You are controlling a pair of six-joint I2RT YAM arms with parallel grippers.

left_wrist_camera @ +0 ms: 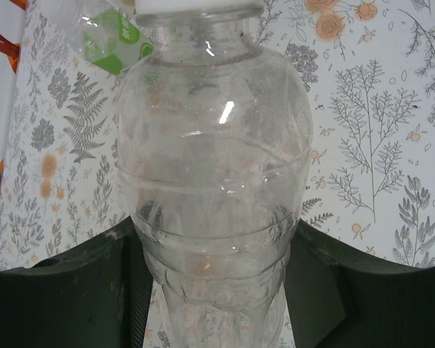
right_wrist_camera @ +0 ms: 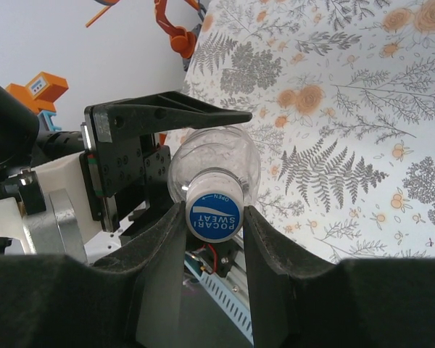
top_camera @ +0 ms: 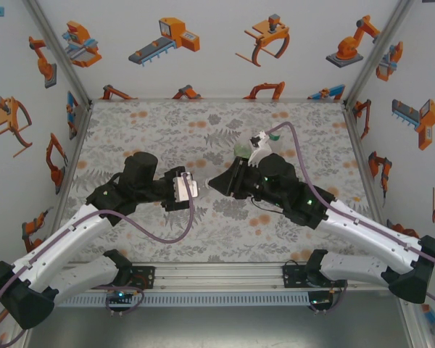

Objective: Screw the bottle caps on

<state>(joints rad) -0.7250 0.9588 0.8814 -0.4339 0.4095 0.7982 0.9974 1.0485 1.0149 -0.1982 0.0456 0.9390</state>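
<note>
A clear ribbed bottle lies sideways in the air between the two arms, above the mat. My left gripper is shut around its lower body, with the dark fingers on both sides. The neck carries a white cap with a blue printed top. My right gripper is shut on this cap, its pads touching both sides. Seen from above, the right gripper meets the bottle at mid-table. A second clear bottle with a green label lies on the mat behind the right arm.
The floral mat covers the table inside white walls printed with orange robots. An aluminium rail runs along the near edge between the arm bases. A purple cable loops over the right arm.
</note>
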